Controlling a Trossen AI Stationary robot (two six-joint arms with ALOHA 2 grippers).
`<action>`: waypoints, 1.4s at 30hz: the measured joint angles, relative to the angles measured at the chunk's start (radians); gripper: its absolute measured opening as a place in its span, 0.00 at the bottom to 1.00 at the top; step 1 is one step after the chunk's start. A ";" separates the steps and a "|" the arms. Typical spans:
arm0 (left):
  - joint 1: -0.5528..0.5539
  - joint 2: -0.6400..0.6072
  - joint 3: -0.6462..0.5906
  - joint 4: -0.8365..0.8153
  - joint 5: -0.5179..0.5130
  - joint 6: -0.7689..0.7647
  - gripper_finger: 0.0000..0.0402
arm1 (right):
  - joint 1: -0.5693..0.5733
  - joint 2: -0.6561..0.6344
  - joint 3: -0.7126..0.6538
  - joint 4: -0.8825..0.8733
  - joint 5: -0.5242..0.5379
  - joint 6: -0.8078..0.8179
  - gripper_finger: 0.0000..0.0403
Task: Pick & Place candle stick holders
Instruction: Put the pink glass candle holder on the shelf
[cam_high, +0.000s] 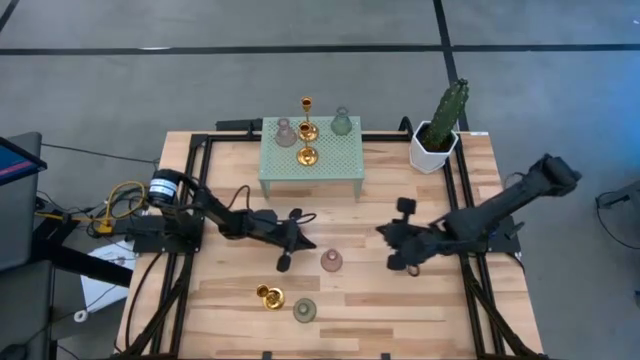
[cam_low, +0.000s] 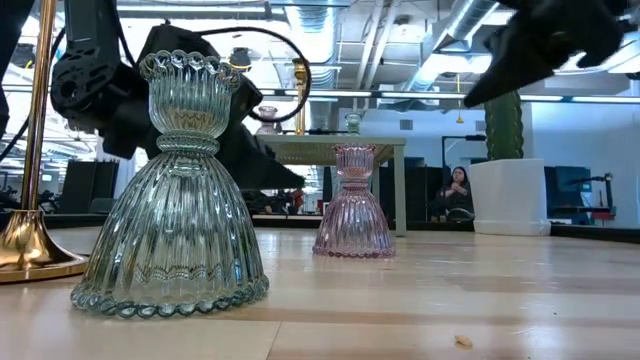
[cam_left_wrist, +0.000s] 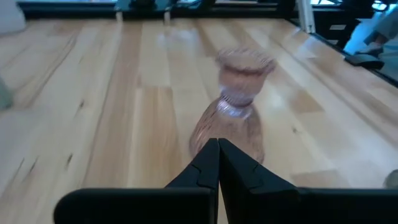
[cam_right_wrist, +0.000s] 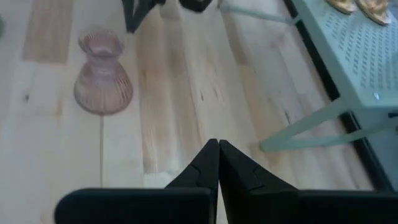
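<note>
Table (cam_high: 420, 300): wooden, both arms low over middle. Mint perforated stand (cam_high: 345, 165) behind both tools, carrying two gold holders (cam_high: 307, 130), pink glass holder (cam_high: 285, 133), green glass holder (cam_high: 342, 122). Cactus pot (cam_high: 434, 150) behind right tool. Low view alone shows person seated in room beyond. Left tool (cam_high: 283, 262): fingers pressed together, empty; pink holder (cam_high: 331, 260) just ahead, upright, apart. Right tool (cam_high: 392, 262): fingers pressed together, empty, pink holder ahead, farther off. Gold holder (cam_high: 269, 296) and green holder (cam_high: 304, 311) nearer table front than left tool.
</note>
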 joint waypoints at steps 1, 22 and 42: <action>-0.003 0.000 0.007 -0.001 0.000 0.005 0.01 | 0.016 -0.034 -0.041 0.041 0.012 0.016 0.00; -0.005 0.000 0.061 -0.012 0.000 -0.021 0.26 | 0.148 -0.434 -0.365 0.243 0.163 0.008 0.00; -0.048 0.157 0.221 -0.009 0.001 -0.047 0.69 | 0.146 -0.433 -0.364 0.228 0.178 0.006 0.00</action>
